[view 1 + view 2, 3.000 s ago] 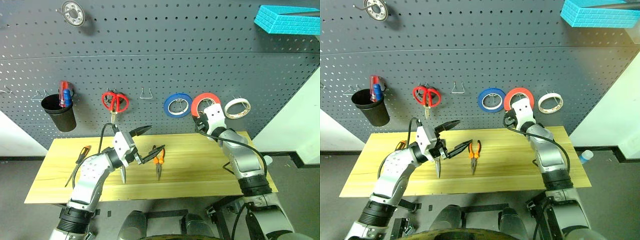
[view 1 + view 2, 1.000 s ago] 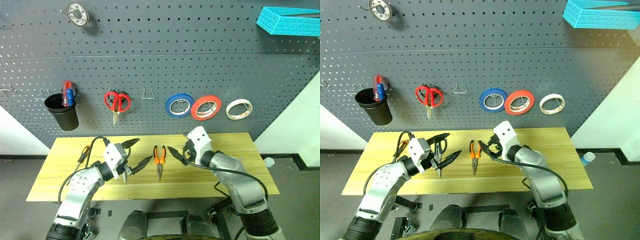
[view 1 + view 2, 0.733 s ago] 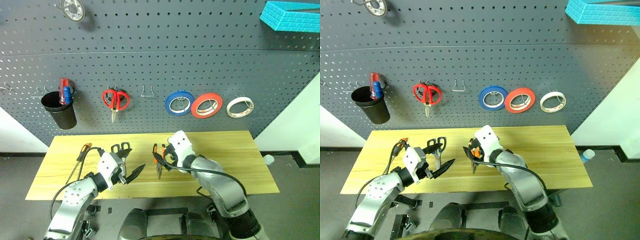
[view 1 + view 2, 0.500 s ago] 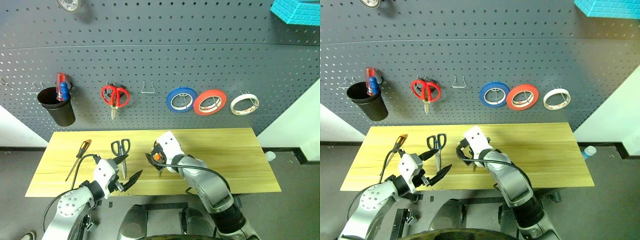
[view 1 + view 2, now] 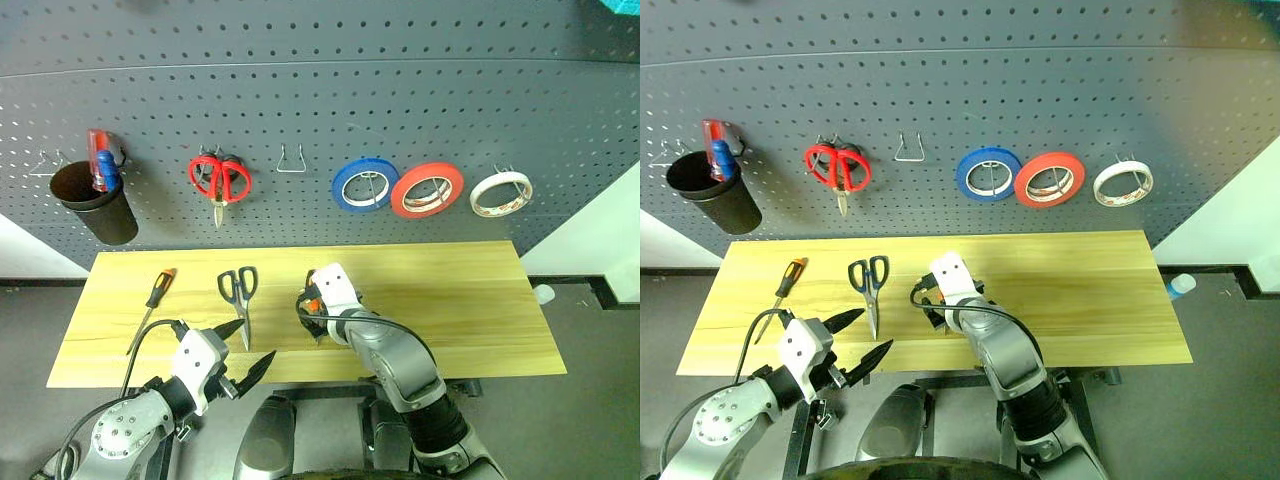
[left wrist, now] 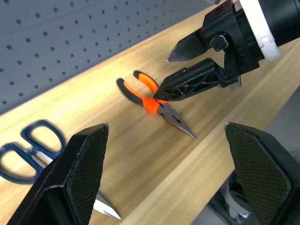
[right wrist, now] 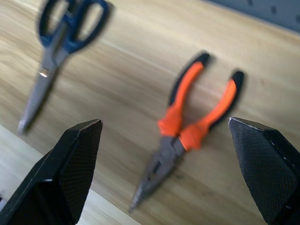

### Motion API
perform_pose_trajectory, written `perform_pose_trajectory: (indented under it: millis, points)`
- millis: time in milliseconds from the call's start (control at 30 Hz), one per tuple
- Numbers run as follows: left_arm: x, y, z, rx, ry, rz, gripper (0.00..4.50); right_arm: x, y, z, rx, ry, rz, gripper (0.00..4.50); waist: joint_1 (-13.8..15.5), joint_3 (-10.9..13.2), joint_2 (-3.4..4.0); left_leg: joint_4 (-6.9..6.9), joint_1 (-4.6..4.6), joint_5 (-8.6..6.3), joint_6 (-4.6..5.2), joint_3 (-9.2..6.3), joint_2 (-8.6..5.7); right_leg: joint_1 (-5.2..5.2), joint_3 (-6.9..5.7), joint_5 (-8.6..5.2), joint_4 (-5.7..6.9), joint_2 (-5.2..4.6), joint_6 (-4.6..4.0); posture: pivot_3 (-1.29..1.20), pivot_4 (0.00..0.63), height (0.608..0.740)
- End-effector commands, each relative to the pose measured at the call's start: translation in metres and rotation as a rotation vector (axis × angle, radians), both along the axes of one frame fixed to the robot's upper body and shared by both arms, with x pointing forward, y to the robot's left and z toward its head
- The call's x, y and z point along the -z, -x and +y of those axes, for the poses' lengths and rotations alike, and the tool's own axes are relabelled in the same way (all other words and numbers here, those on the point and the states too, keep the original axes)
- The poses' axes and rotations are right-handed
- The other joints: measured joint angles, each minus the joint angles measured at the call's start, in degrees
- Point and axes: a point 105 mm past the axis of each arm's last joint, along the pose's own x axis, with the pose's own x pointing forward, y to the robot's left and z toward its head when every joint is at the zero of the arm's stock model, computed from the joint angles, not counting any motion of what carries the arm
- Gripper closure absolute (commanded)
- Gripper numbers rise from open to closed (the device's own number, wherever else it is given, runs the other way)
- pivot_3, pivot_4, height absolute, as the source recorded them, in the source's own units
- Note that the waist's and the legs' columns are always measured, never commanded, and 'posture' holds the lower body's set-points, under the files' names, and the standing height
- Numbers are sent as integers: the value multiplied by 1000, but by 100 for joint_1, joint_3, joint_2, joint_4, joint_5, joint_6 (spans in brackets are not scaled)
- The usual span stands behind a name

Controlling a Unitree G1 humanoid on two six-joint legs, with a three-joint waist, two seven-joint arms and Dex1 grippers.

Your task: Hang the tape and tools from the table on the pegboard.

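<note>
The red tape hangs on the dark grey pegboard between a blue roll and a white roll. Orange-and-black pliers lie on the wooden table. My right gripper hovers just above them, open, with a finger to either side of their joint. Blue-handled scissors and the slim screwdriver lie to the left. At the table's front edge my left gripper stands open and empty, below the scissors.
On the pegboard hang red-handled scissors, a blue roll, a white roll and a black cup holding a red tool. An empty wire hook sits between scissors and blue roll.
The view has tilted down. My right gripper left the red tape hanging and came down and left over the pliers. The left gripper drew back to the table's front edge.
</note>
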Motion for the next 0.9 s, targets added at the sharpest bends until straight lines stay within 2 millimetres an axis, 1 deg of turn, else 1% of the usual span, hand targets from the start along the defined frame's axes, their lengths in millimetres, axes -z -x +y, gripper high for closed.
perform_pose_trajectory:
  millis: [33, 167, 367, 467, 700, 900]
  points:
    - [-10, 2, 0, 3, -2, -25, 358, -18, 2, 35, -30, -113, -8, 32, -4, 17, 2, 0, -16, 0, 0, 0, 0, -16, -1, 0, 2, 0, 0, 443, 231, 720]
    - [-8, 6, -1, 4, -1, -15, 358, -22, -8, 42, -14, -115, -21, 32, 2, 44, 6, 3, -58, 6, -11, -6, 1, -52, -11, 3, 4, 0, -1, 448, 234, 720]
    - [-6, 10, -2, -1, 2, -6, 358, -29, -20, 54, 2, -124, -39, 32, 15, 55, 12, 2, -61, 2, -4, -13, 2, -50, -24, 2, 4, -1, -2, 458, 238, 720]
    - [-6, 12, -2, -7, 2, 0, 358, -30, -23, 56, 33, -129, -34, 32, 16, 70, 17, 2, -61, 2, -4, -14, 2, -49, -24, 1, 2, -1, -2, 461, 245, 720]
    - [-5, 17, -2, -15, 2, 11, 358, -32, -19, 57, 166, -207, 55, 32, 6, 148, 24, 2, -62, 2, -4, -18, 2, -50, -26, 1, 3, -1, -3, 464, 259, 720]
    - [-3, 19, -2, -14, 2, 18, 358, -35, -9, 71, 150, -248, 108, 32, -1, 215, 26, 1, -66, 2, -3, -19, 3, -52, -27, 1, 2, -1, -3, 466, 265, 720]
